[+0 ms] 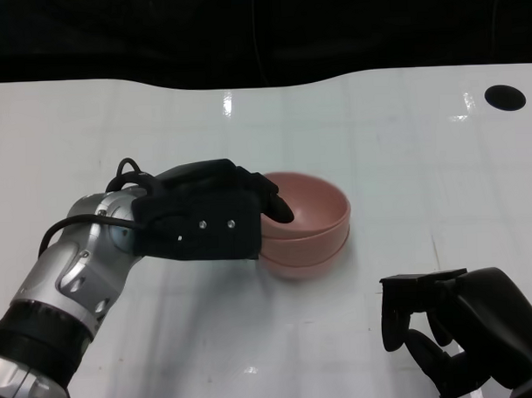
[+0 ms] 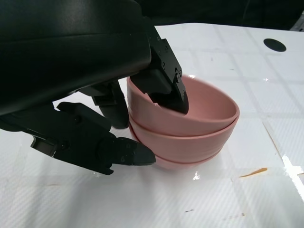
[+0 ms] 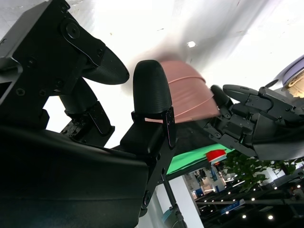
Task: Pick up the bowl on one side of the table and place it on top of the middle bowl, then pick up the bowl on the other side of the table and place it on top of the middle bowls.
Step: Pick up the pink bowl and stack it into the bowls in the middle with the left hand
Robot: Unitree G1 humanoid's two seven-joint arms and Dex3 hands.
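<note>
A stack of pink bowls [image 1: 306, 228] sits near the middle of the white counter [image 1: 404, 159], and the left wrist view shows three rims nested one inside another, the top bowl [image 2: 190, 107] sitting slightly tilted in the ones below. The left hand [image 1: 206, 220] is at the stack's side nearest the robot's left arm: in the left wrist view one of its fingers [image 2: 166, 80] hooks over the rim and reaches down inside the top bowl, while another finger [image 2: 121, 152] lies low against the outside of the stack near the bottom bowl, and the hand is opening with the rim of the top bowl between them. The silver left forearm [image 1: 68, 284] runs back toward the lower left corner of the head view, with a black cable looping by the wrist. The right hand [image 1: 458, 328] rests well apart from the bowls, low at the near right of the counter, its fingers [image 1: 397, 317] curled downward and slightly apart with nothing between them. The right wrist view, turned upside down, shows the pink stack [image 3: 190, 95] blurred beyond that hand's own fingers [image 3: 152, 90], with the left hand [image 3: 247, 118] beside it. Two dark round holes [image 1: 505, 96] mark the counter's far corners, and a small orange-brown streak [image 2: 252, 172] lies on the surface near the stack.
</note>
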